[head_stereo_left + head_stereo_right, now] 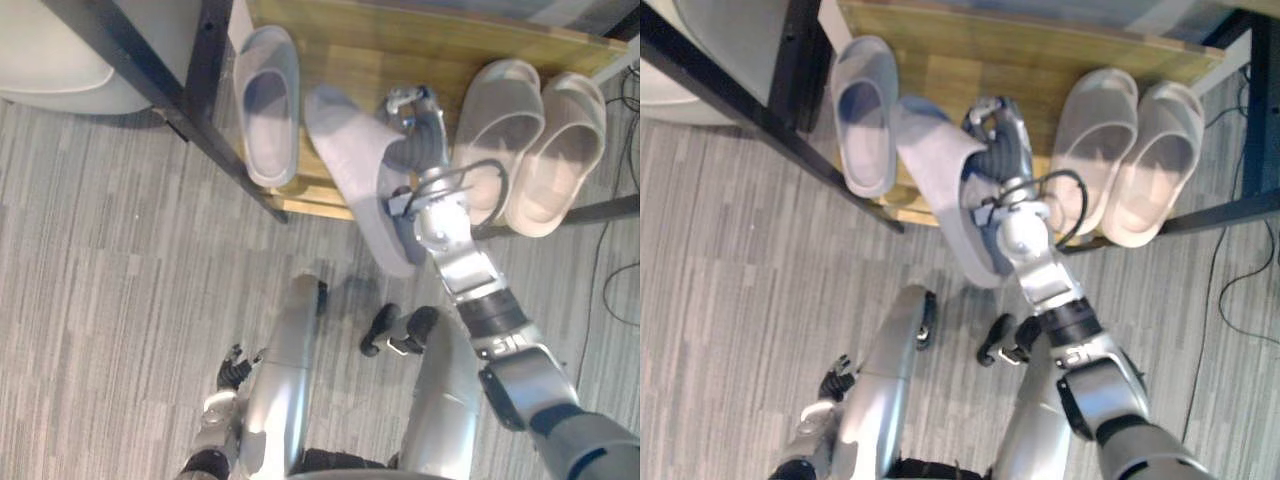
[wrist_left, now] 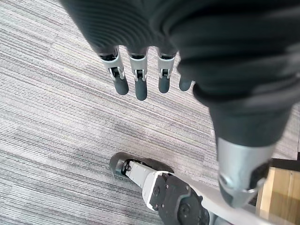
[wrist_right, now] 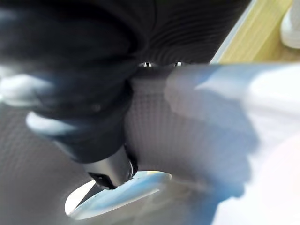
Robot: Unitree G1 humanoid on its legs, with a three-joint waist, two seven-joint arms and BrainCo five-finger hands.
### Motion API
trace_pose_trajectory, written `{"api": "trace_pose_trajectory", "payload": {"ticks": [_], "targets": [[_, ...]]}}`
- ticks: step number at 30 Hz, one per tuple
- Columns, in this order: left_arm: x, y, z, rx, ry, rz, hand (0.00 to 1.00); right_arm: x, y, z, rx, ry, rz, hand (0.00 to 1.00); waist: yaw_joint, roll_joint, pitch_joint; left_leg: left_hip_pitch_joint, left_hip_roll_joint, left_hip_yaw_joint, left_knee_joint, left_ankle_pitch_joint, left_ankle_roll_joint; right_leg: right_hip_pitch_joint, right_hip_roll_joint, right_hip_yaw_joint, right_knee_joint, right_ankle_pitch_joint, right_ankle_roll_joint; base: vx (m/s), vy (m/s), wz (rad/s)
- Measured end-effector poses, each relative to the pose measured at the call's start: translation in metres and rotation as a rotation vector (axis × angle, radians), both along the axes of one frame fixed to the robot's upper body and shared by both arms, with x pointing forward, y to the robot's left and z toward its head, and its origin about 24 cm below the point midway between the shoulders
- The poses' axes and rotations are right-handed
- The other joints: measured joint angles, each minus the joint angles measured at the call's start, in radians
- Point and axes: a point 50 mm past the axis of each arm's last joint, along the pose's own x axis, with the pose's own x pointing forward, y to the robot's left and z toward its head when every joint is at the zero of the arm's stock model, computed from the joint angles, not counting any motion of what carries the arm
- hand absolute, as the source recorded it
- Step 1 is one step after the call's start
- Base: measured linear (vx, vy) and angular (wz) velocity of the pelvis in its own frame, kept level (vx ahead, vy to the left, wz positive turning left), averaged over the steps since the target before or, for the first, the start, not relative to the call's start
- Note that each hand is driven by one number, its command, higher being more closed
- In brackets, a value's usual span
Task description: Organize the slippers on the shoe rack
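Grey carpet [image 1: 100,250] was seen beneath the left hand [image 2: 140,84], fingers straight and empty. Farther out, a grey slipper [image 1: 350,150] was gripped by the right hand [image 1: 425,140] and angled over the shoe rack's [image 1: 380,50] front edge, between a second slipper [image 1: 268,100] and a beige pair [image 1: 500,120].

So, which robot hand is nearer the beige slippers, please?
Right: the right robot hand, holding a grey slipper, is beside the beige slippers; the left robot hand hangs over the floor.

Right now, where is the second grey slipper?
In the left eye view the right hand holds the second grey slipper slanted over the shelf's front edge, between the other grey slipper and the beige pair.
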Motion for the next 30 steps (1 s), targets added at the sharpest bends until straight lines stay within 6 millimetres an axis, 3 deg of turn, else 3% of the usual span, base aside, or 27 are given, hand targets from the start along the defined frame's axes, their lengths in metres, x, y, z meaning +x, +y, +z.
{"api": "trace_pose_trajectory", "payload": {"ticks": [4, 11, 15, 16, 30], "targets": [[0.001, 0.001, 0.001, -0.017, -0.007, 0.027, 0.0, 0.012, -0.007, 0.019, 0.028, -0.016, -0.087, 1.0, 0.01, -0.002, -0.002, -0.06, -0.01, -0.027, 0.036, 0.001, -0.012, -0.041, -0.013, -0.021, 0.042, -0.023, -0.01, -0.02, -0.03, 0.14], [0.009, 0.001, 0.005, -0.005, -0.024, 0.04, 0.0, 0.03, -0.02, 0.02, 0.12, 0.061, -0.21, 1.0, 0.035, -0.01, -0.011, -0.131, -0.025, -0.054, 0.062, 0.01, -0.034, -0.096, -0.024, -0.042, 0.08, -0.042, -0.022, -0.03, -0.024, 0.1], [0.013, 0.001, 0.007, -0.002, -0.035, 0.059, 0.0, 0.033, -0.027, 0.032, 0.183, 0.034, -0.257, 1.0, 0.046, -0.013, -0.034, -0.174, -0.038, -0.065, 0.062, 0.024, -0.045, -0.134, -0.035, -0.051, 0.091, -0.045, -0.028, -0.03, -0.021, 0.1], [0.015, 0.001, 0.008, -0.007, -0.04, 0.063, 0.0, 0.034, -0.027, 0.034, 0.189, 0.031, -0.265, 0.0, 0.048, -0.013, -0.034, -0.178, -0.038, -0.069, 0.061, 0.027, -0.048, -0.136, -0.035, -0.054, 0.091, -0.044, -0.029, -0.02, -0.016, 0.05], [0.022, 0.001, 0.011, 0.0, -0.043, 0.101, 0.0, 0.038, -0.022, 0.032, 0.349, 0.06, -0.303, 0.0, 0.067, -0.021, -0.06, -0.187, -0.054, -0.097, 0.017, 0.062, -0.087, -0.14, -0.04, -0.087, 0.081, -0.05, -0.039, -0.03, -0.014, 0.06]]}}
